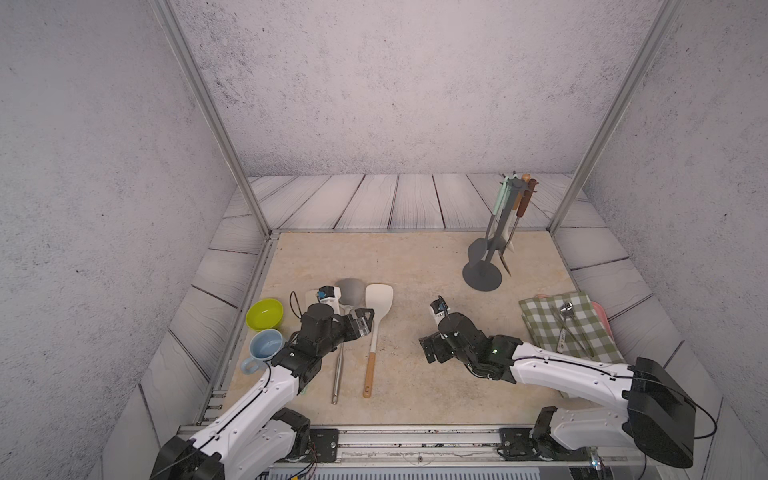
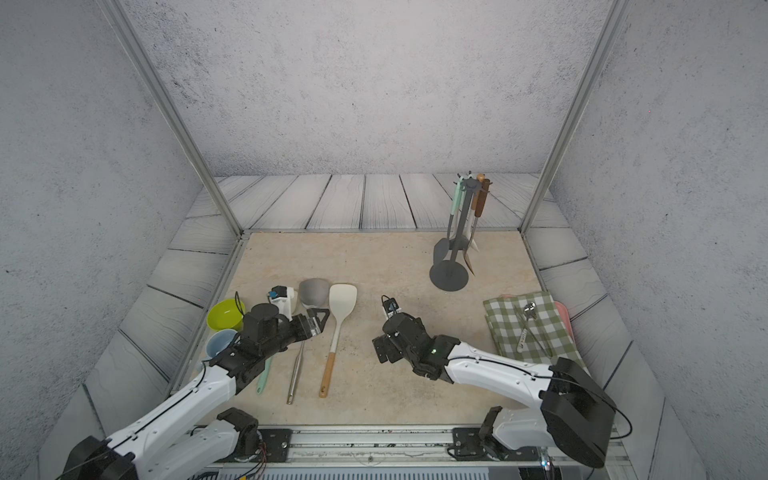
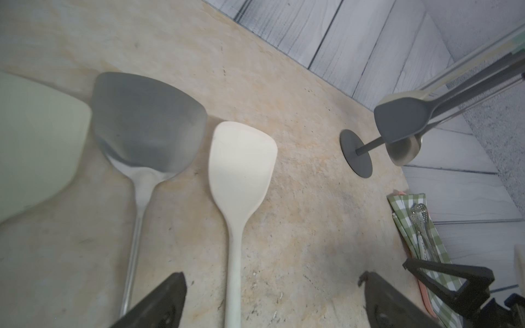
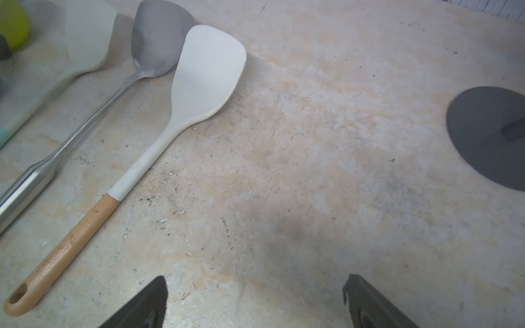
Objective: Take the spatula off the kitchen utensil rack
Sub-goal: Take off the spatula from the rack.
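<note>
The kitchen utensil rack (image 1: 482, 276) (image 2: 449, 276) stands at the back right on its round base, which also shows in both wrist views (image 3: 356, 153) (image 4: 488, 136). A dark grey spatula (image 1: 478, 250) (image 2: 441, 251) (image 3: 397, 119) hangs from it, beside utensils with mint and wooden handles. My left gripper (image 1: 365, 323) (image 3: 272, 279) is open well above the neck of a white spatula (image 1: 378, 299) that lies on the table. My right gripper (image 1: 428, 351) (image 4: 255, 284) is open over bare table, well short of the rack, holding nothing.
A steel spatula (image 1: 348, 291) and a pale green one (image 3: 34, 142) lie left of the white spatula. A lime bowl (image 1: 264, 313) and a blue cup (image 1: 266, 347) sit at the left edge. A green checked cloth (image 1: 569, 328) with a metal utensil lies at the right.
</note>
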Robot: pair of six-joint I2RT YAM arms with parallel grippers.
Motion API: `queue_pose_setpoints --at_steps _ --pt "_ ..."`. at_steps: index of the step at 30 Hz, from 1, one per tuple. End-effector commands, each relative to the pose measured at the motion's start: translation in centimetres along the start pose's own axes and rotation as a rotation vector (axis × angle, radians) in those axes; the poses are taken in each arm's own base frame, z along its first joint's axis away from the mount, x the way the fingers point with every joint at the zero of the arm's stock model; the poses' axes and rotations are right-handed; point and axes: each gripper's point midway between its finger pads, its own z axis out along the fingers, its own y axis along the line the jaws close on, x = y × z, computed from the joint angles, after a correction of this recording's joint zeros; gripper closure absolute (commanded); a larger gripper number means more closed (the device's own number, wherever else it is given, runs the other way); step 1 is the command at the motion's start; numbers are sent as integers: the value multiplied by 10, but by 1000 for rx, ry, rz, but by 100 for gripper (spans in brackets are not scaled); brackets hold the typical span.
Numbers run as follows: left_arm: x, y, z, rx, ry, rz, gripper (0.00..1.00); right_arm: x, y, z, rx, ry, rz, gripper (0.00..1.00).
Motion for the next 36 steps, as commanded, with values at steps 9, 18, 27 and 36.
queue_pose_setpoints --at_steps 9,18,27,36 --pt "20 -81 23 212 90 279 1 -13 -84 -21 33 -209 241 1" --pt "28 -82 32 214 121 304 1 -33 -125 -42 59 -298 379 11" --pt "22 -81 23 214 76 297 1 -113 -164 -49 105 -391 406 24" --pt "14 -79 14 196 32 296 1 -181 -214 -34 160 -458 379 46"
